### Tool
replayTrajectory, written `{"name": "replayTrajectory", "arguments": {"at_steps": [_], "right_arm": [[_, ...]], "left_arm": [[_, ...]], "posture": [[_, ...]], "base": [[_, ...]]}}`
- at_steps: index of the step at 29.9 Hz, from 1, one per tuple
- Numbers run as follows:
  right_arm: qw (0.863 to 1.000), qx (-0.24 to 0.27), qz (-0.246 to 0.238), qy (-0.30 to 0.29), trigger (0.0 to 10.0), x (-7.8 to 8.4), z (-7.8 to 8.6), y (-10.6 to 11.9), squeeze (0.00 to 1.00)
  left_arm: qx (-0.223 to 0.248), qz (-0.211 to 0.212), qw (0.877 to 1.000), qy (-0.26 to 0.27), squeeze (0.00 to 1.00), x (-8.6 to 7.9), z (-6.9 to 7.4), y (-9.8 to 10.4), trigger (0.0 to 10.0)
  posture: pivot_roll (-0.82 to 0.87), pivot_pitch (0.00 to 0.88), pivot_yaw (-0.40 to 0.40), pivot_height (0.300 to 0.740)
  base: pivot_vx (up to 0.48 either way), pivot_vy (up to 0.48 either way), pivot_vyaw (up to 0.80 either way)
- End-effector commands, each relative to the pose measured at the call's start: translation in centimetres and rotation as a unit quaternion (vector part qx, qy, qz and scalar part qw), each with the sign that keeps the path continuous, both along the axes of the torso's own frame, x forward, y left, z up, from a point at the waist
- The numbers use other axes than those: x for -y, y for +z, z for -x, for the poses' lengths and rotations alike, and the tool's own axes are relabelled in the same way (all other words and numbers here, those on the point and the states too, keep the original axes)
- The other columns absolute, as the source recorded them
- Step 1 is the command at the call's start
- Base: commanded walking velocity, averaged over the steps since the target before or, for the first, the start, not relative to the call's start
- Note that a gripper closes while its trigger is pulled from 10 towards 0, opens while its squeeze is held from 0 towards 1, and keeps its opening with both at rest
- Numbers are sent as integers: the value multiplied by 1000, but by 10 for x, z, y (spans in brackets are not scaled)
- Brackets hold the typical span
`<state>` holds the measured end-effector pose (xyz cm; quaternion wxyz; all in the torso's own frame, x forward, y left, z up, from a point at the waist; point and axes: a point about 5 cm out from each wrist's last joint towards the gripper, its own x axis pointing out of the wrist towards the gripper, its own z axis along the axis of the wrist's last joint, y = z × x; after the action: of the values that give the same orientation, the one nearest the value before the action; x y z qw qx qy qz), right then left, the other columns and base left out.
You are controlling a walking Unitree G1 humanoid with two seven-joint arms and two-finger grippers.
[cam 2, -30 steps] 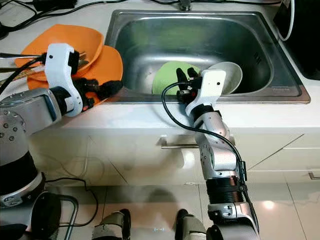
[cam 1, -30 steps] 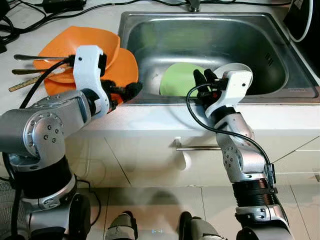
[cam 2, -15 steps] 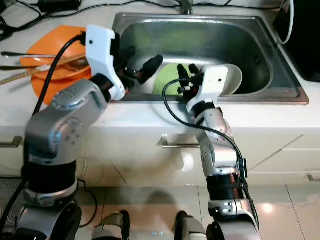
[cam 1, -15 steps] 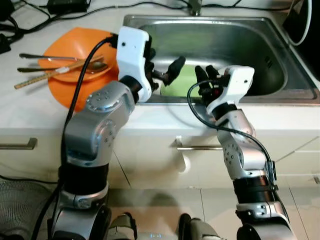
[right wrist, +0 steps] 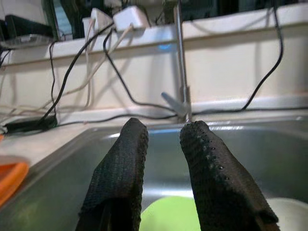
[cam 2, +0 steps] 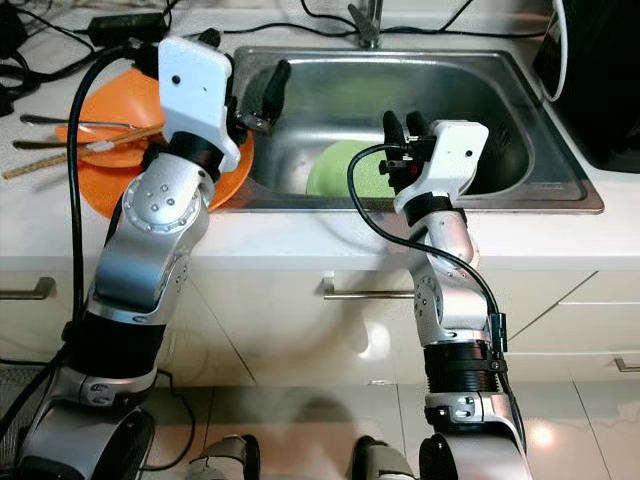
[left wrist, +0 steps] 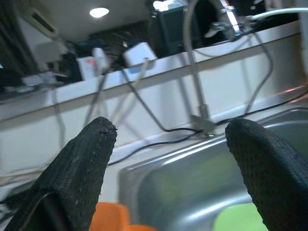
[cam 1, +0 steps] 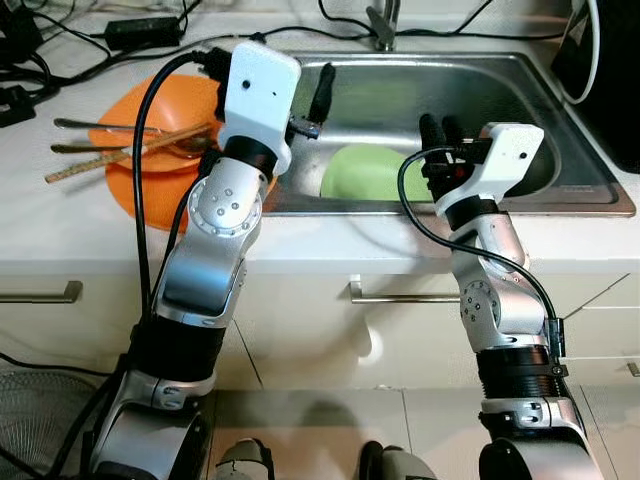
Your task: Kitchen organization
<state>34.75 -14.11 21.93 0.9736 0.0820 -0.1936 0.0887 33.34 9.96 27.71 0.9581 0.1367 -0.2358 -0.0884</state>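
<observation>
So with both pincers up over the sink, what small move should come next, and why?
Probably move the left pincer over the orange plate beside the sink. Its fingers are spread and hold nothing, raised above the basin's left edge, while the right pincer hovers nearly closed above the green plate's near edge.

Plate [cam 1: 372, 172] in sink [cam 1: 575, 130]; dishes [cam 1: 130, 185] on counter [cam 1: 60, 225] left.

Green plate [cam 1: 372, 172] and white bowl [cam 2: 492, 163] crowd the sink [cam 1: 580, 150] floor's front; its rear lies open.
</observation>
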Motion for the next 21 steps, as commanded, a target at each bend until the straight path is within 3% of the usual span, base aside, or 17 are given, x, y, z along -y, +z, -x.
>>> {"name": "replayTrajectory", "arguments": {"at_steps": [1, 8, 9, 17, 21], "right_arm": [[1000, 12, -3, -9, 10000, 4, -1, 4, 0], [1000, 15, -3, -10, 10000, 1, -2, 4, 0], [1000, 17, -2, -7, 10000, -2, -2, 5, 0], [1000, 25, -4, -11, 10000, -4, 0, 4, 0], [1000, 26, 3, -11, 10000, -9, -1, 1, 0]], "left_arm": [[16, -4, 1000, 23, 0, -8, 2, -4, 10000], [29, 15, 998, 59, 0, -22, 7, -22, 10000], [27, 35, 996, 72, 0, -28, 7, -32, 10000], [33, 24, 995, 95, 0, -37, 7, -53, 10000], [21, 44, 993, 103, 0, -45, 7, -63, 10000]], "posture": [[52, 57, 12, 740], [69, 44, 0, 740], [66, 39, 1, 740], [71, 47, 9, 740], [79, 27, 19, 740]], "base": [[0, 0, 0], [0, 0, 0], [0, 0, 0], [0, 0, 0], [0, 0, 0]]}}
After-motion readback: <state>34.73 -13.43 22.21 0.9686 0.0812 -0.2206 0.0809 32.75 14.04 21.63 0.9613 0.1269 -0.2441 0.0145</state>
